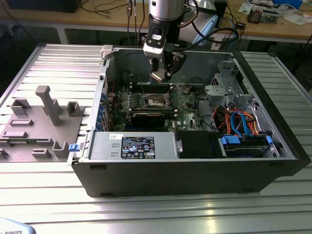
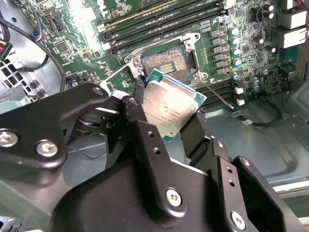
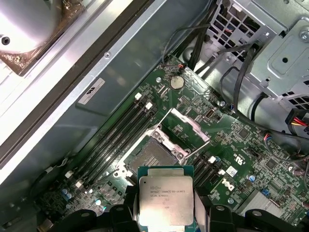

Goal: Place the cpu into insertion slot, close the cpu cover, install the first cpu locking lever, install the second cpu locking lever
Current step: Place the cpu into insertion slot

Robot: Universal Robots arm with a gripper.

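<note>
Silver ribbed metal makes up the desk (image 1: 156,214) in the exterior view, and an open black computer case (image 1: 195,170) lies on it with the green motherboard (image 1: 187,105) exposed. The arm comes down from above at the far side of the case. Its end effector (image 1: 162,75) hangs over the board, just above and apart from the insertion slot (image 1: 157,101). A grey plastic fixture (image 1: 44,119) sits on the desk at the exterior view's left. Blue cables (image 1: 241,122) lie inside the case at the exterior view's right.

In the second wrist view, the end effector (image 2: 169,101) is clamped on the cpu (image 2: 171,108). Its black fingers (image 2: 195,135) press against two opposite edges of the chip. The cpu is tilted, its dull metal top facing the camera, and it is in the air, clear of the board. The insertion slot (image 2: 166,60) lies beyond it, uncovered, with its dark contact field visible inside the shiny rim.

In the first wrist view, the cpu (image 3: 166,200) is held level in the end effector (image 3: 166,215), near the insertion slot (image 3: 152,157) but not over it or in it. The cpu cover (image 3: 187,126) stands swung open on the slot's far side. Long black memory slots (image 3: 118,133) run beside the socket.
</note>
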